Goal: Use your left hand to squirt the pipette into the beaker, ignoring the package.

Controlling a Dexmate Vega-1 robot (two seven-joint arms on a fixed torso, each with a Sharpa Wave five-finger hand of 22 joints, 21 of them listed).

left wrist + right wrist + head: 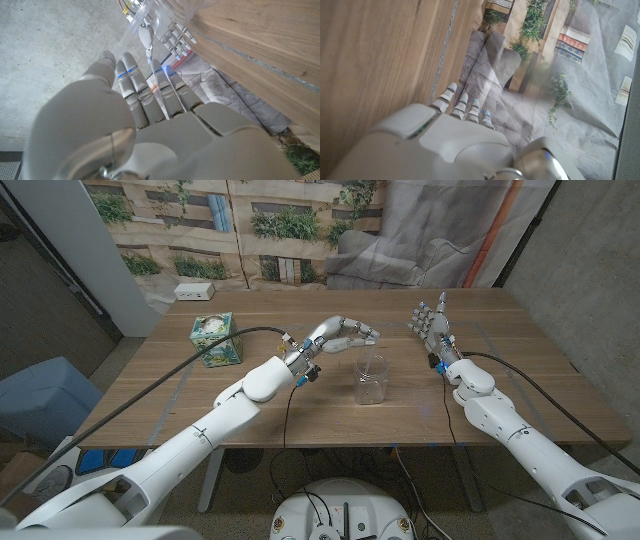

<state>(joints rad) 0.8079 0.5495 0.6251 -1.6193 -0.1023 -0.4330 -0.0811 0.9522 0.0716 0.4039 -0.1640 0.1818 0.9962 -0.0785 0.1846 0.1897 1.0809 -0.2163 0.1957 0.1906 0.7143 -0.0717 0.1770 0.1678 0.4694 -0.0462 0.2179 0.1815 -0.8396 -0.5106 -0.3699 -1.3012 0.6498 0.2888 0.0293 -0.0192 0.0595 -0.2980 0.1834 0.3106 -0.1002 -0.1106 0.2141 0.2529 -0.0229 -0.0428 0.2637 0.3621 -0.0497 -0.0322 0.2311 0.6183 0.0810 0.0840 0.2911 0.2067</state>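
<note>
A clear glass beaker [371,378] stands upright near the middle of the wooden table [300,405]. My left hand [345,335] hovers just above and behind the beaker's rim, fingers stretched out to the right. In the left wrist view my left hand [150,115] pinches a thin translucent pipette [127,35] between thumb and fingers, its end pointing toward the beaker [187,7]. The pipette is hard to make out in the head view. My right hand [432,325] stands to the right of the beaker, fingers apart and raised, holding nothing.
A green patterned package [213,338] sits at the table's left, well away from the beaker. A small white box [194,292] lies at the far left edge. My right hand [175,37] also shows beyond the pipette. Bare wood [380,50] lies under my right hand [460,140].
</note>
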